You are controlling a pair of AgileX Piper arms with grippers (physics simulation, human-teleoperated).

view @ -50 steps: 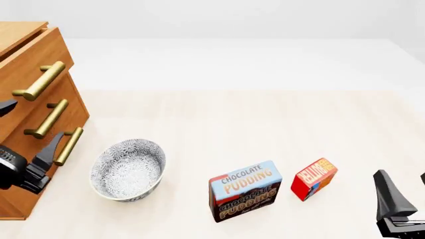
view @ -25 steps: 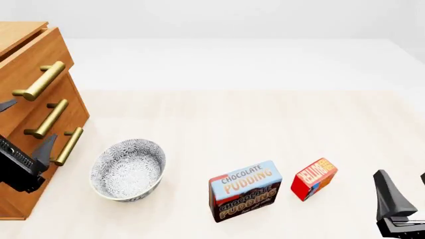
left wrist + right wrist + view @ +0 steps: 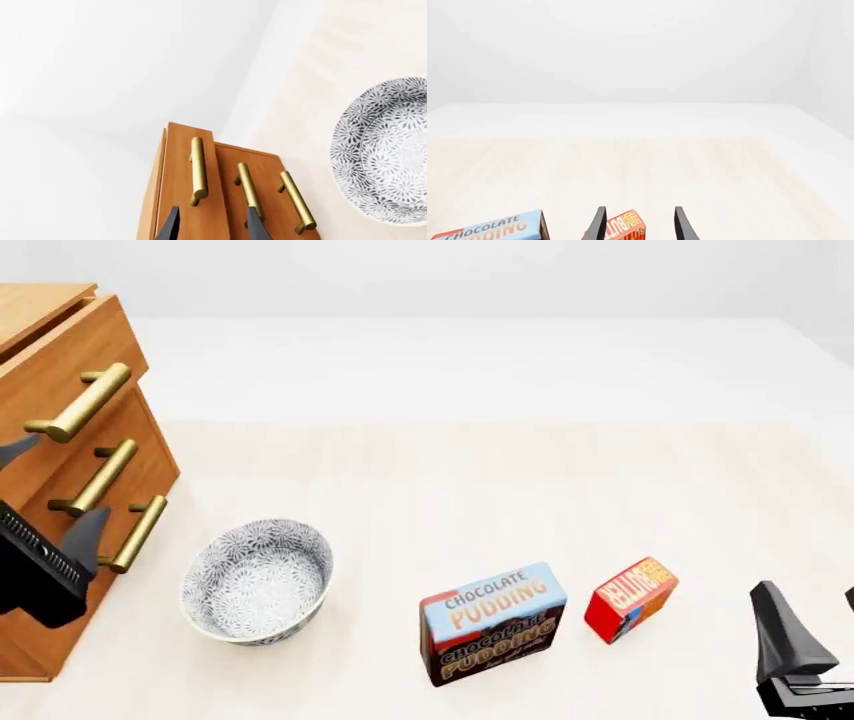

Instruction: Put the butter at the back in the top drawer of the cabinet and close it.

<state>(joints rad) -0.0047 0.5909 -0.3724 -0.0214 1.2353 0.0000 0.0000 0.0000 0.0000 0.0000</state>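
The butter [image 3: 631,598] is a small red box on the table at the front right; in the right wrist view the butter [image 3: 624,228] lies just ahead of the gap between the fingers. My right gripper [image 3: 814,616] hangs open near the front right corner, apart from the box. The cabinet [image 3: 54,360] stands at the left with the top drawer open and the lower two shut. My left gripper [image 3: 56,488] is open in front of the drawer fronts, below the top drawer's brass handle [image 3: 80,400]. In the left wrist view the left gripper [image 3: 212,226] points at the top drawer's handle [image 3: 197,169].
A blue-and-brown chocolate pudding box [image 3: 494,623] stands just left of the butter. A patterned bowl [image 3: 256,580] sits near the cabinet's lower handles [image 3: 96,477], close to the left arm. The table's far edge meets a white wall.
The left gripper has tilted and risen a little along the cabinet front, its fingers now nearer the upper handles. The right arm, boxes and bowl have not moved.
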